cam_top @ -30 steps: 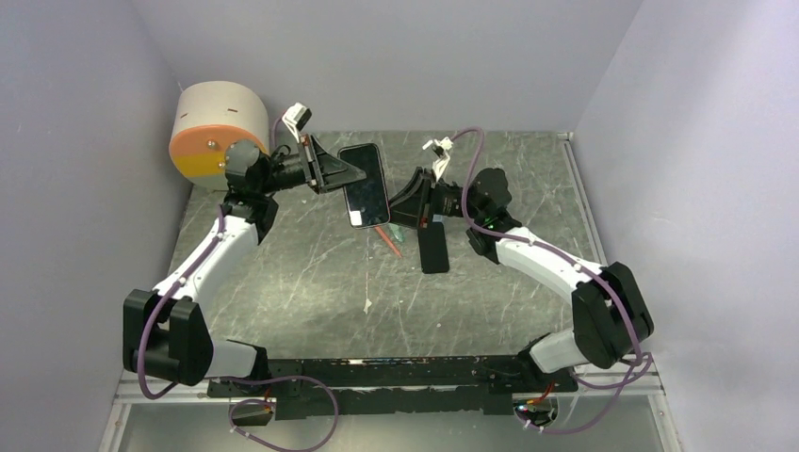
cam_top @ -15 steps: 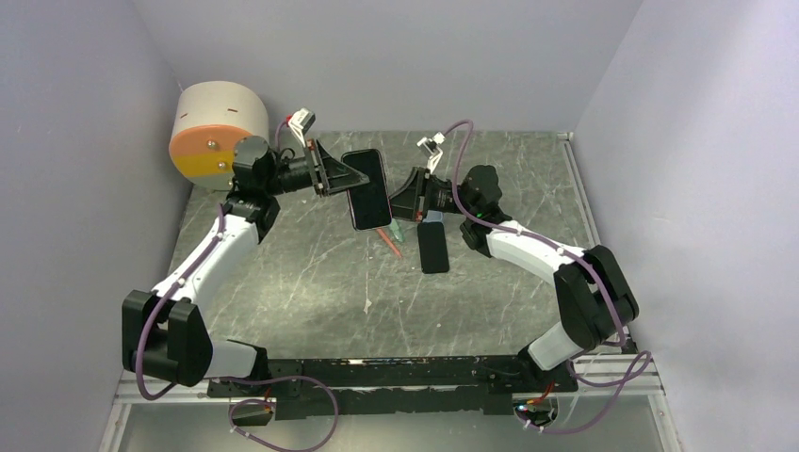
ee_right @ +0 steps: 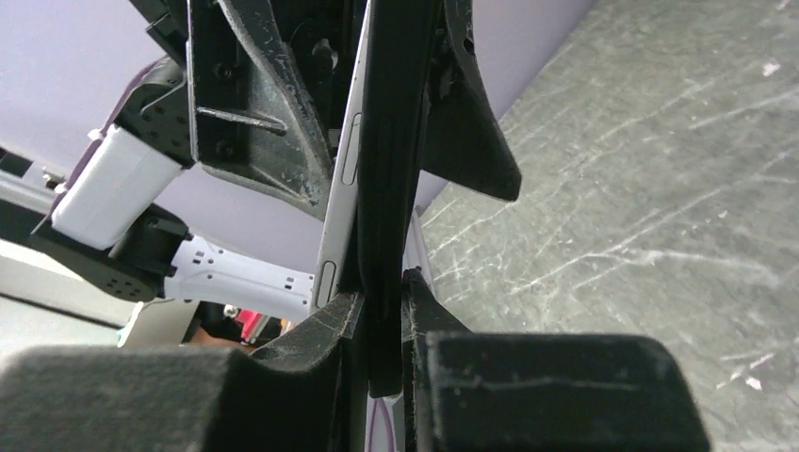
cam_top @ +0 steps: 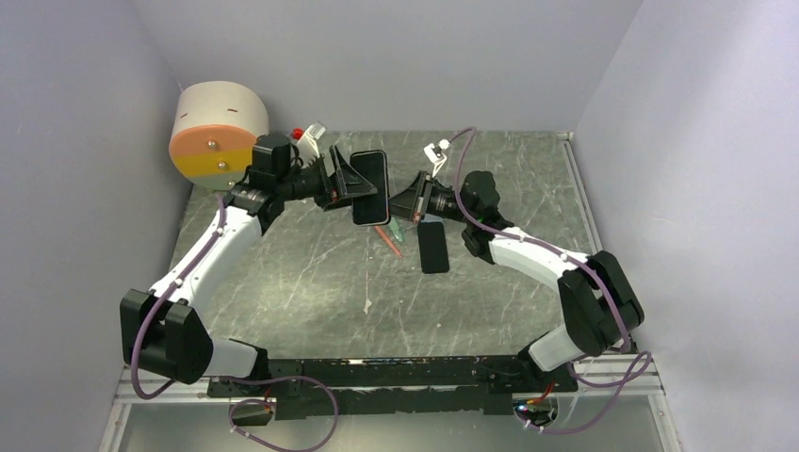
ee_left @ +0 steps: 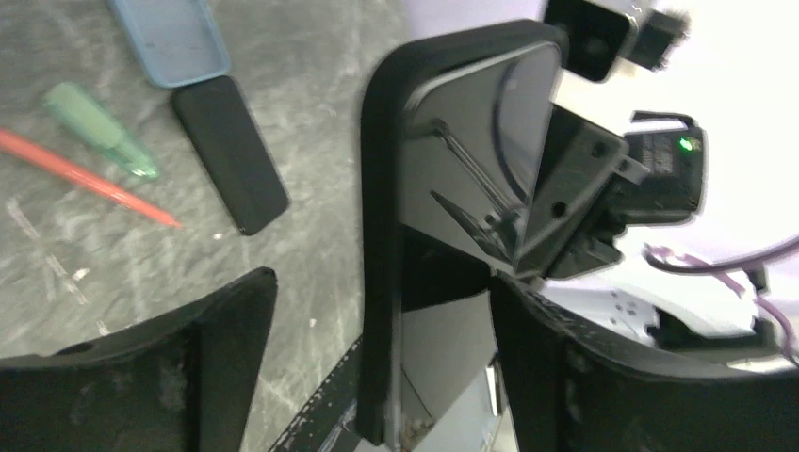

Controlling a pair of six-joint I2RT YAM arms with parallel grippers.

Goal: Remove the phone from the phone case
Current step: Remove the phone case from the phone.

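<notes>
Above the grey marbled tabletop [cam_top: 311,273], my left pincer [cam_top: 356,181] is letting go of the silver-edged phone [ee_right: 341,188] upright in the air. My right pincer [ee_right: 382,306] is pinching the black rubbery phone case [ee_right: 391,169] at its rim. I judge the peeling is under way. Next I should pull the rim away gently.

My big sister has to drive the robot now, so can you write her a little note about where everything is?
Left end effector: letting go of the silver-edged phone, which is on edge above the grey marbled table.
Right end effector: shut on the rim of the black phone case around it.
Done: the right has its grip.
Left: phone is not out yet; probably peel the case off once the left holds firm.
</notes>
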